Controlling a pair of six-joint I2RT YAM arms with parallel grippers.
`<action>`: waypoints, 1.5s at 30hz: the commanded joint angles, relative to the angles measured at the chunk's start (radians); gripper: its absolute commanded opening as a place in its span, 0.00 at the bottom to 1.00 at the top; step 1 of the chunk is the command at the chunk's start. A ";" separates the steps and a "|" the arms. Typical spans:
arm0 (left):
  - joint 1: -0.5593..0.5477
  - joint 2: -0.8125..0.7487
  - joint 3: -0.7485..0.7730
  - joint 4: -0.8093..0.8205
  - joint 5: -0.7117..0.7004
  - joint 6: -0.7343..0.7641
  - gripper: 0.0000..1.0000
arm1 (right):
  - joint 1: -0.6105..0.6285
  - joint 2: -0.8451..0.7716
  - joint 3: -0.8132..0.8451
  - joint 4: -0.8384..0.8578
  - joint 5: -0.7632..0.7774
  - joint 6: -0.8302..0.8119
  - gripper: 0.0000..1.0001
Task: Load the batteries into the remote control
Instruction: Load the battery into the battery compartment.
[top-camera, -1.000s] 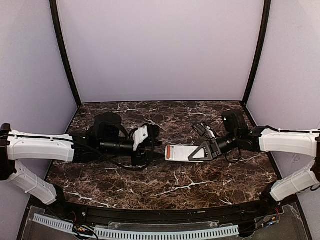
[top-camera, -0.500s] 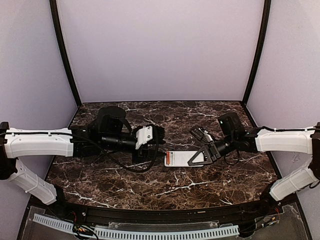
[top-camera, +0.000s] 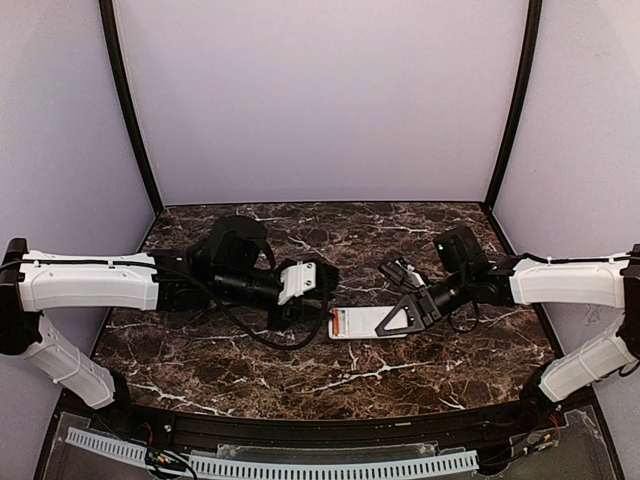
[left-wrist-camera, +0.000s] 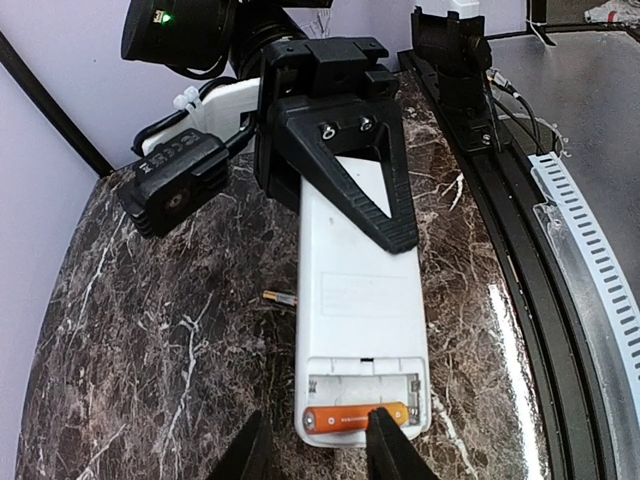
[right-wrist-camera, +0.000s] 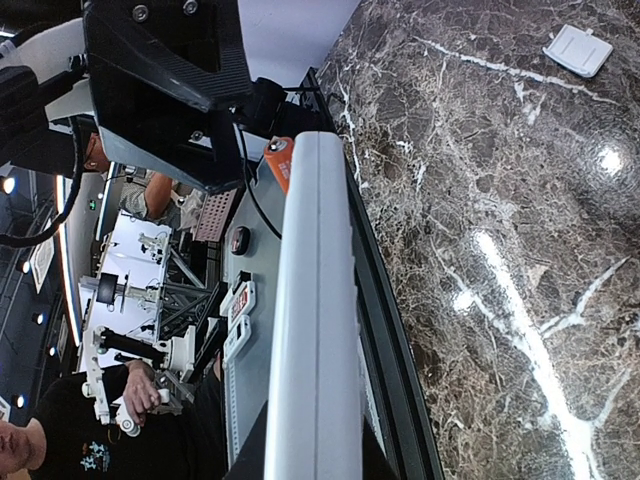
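Observation:
The remote control (left-wrist-camera: 355, 290) lies with its white back up and its battery compartment open. One orange battery (left-wrist-camera: 358, 417) sits in the compartment's near slot; the slot behind it is empty. A second small battery (left-wrist-camera: 280, 298) lies on the marble left of the remote. My left gripper (left-wrist-camera: 318, 452) is open at the compartment end, its right fingertip (left-wrist-camera: 385, 432) at the orange battery. My right gripper (top-camera: 395, 318) is shut on the remote's other end. In the right wrist view the remote (right-wrist-camera: 315, 320) shows edge-on with the orange battery (right-wrist-camera: 278, 158) at its far end.
A small white battery cover (right-wrist-camera: 577, 48) lies on the marble table (top-camera: 250, 360) away from the remote. A black rail (top-camera: 320, 428) runs along the table's near edge. Lilac walls close the back and sides.
My left gripper has stayed close to the remote's compartment end. My right gripper has shifted the remote slightly nearer.

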 joint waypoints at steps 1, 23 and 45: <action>-0.008 0.005 0.034 -0.042 0.021 0.019 0.32 | 0.016 0.002 0.017 0.009 -0.023 -0.021 0.00; -0.020 0.047 0.056 -0.086 0.010 0.051 0.21 | 0.024 0.003 0.033 -0.017 -0.020 -0.044 0.00; -0.052 0.096 0.088 -0.208 -0.042 0.119 0.09 | 0.025 -0.008 0.050 -0.043 -0.010 -0.062 0.00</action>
